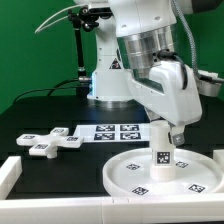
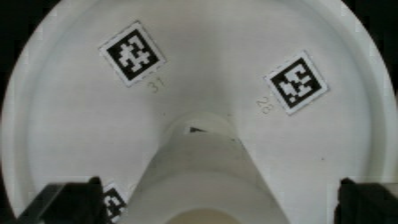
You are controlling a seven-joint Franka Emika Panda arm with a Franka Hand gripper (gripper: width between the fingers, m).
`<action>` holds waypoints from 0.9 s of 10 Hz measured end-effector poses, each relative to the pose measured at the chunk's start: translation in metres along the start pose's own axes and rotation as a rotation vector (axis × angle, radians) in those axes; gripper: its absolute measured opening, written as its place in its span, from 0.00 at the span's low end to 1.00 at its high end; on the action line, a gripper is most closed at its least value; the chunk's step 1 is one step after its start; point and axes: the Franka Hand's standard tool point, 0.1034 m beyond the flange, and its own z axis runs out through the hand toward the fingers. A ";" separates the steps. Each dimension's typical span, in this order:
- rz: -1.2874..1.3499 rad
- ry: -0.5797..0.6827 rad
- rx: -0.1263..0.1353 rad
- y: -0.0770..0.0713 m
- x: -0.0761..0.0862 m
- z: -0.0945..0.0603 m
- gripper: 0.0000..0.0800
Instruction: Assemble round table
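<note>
Exterior view, disc on blk table, green bkgd

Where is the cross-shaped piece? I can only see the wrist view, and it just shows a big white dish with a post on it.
Observer: The cross-shaped foot piece stands on its short stem on the black table, apart from the disc, toward the exterior view's left.
Operator: What is in between them?
Observer: The flat marker board lies there, a bit farther back.
Operator: Does the post stand straight?
Observer: Seen from the side, the post is upright near the middle of the disc, right under the claw.
</note>
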 end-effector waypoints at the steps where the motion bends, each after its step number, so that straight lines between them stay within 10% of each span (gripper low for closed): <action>1: -0.062 0.000 0.000 0.000 0.000 0.000 0.81; 9: -0.923 0.035 -0.046 -0.008 0.004 -0.007 0.81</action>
